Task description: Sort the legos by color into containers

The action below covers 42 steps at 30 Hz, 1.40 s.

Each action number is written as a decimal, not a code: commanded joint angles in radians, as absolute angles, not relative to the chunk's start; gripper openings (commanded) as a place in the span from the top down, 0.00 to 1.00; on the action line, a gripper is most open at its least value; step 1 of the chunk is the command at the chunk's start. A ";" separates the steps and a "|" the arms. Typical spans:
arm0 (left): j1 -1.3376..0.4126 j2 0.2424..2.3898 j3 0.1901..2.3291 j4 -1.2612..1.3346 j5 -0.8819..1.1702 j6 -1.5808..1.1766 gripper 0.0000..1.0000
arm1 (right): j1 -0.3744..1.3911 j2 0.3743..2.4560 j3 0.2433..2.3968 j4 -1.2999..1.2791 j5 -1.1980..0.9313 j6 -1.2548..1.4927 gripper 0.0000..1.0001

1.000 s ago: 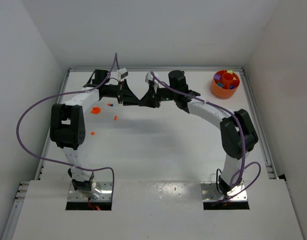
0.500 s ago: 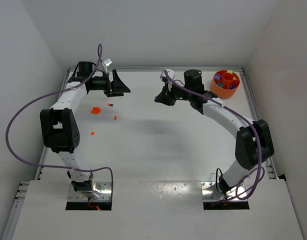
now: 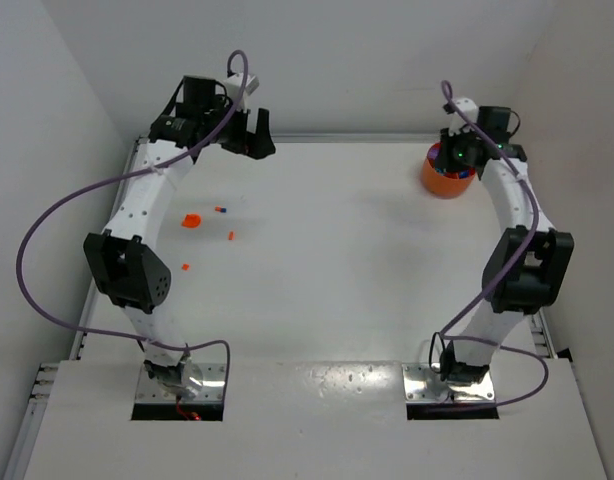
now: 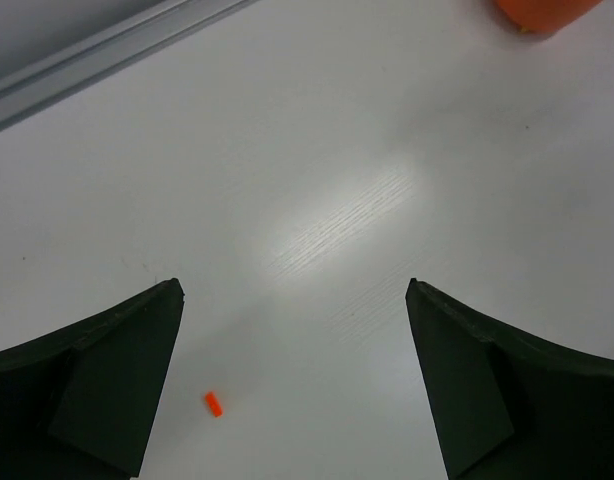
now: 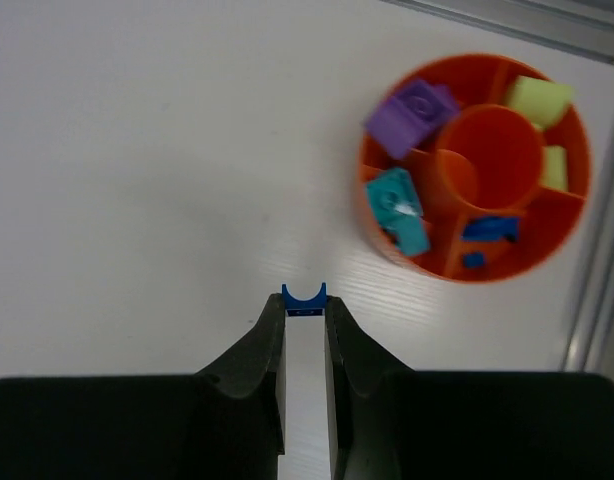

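Top external view shows the left gripper [image 3: 250,140] raised above the far left corner of the table [image 3: 327,260]. Its jaws stand wide apart and nothing is between them. In the left wrist view the two black fingers [image 4: 97,385] are far from each other, with only white table under them. One orange brick [image 4: 213,403] lies there, just beside the finger on the left of that picture and not touching it.

Four loose legos [image 3: 230,236] lie near the left edge of the table, in its far half, a little apart from each other. Three are orange-red. The fourth is blue with a red part.

The right gripper [image 3: 453,154] is at the far right corner, over the orange bowl [image 3: 437,184]. Its jaws are almost closed, and they pinch a blue brick [image 5: 304,297] at the very tips. In the right wrist view this brick hangs over bare table, just beside the bowl and not above it.

The bowl has a round cup in the middle and compartments around it. One compartment holds a purple brick [image 5: 412,115], the next a teal brick [image 5: 397,210]. Another holds two blue pieces [image 5: 487,230]. Two yellow-green pieces [image 5: 537,98] lie on the side toward the table rail.
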<state>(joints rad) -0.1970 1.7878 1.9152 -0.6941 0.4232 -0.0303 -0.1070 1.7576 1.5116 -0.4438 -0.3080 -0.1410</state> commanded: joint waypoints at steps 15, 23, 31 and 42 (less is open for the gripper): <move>-0.111 1.788 1.805 -0.575 0.558 -0.147 0.00 | -0.284 2.128 1.957 -0.719 -0.155 -0.123 1.00; -0.183 1.813 1.873 -0.673 0.374 -0.071 0.00 | -0.284 2.171 1.990 -0.687 -0.111 -0.098 1.00; -0.183 1.822 1.873 -0.673 0.344 -0.071 0.00 | -0.284 2.201 2.020 -0.653 -0.078 -0.072 0.96; -0.183 1.821 1.852 -0.673 0.307 -0.051 0.00 | -0.284 2.221 2.052 -0.643 -0.078 -0.052 0.67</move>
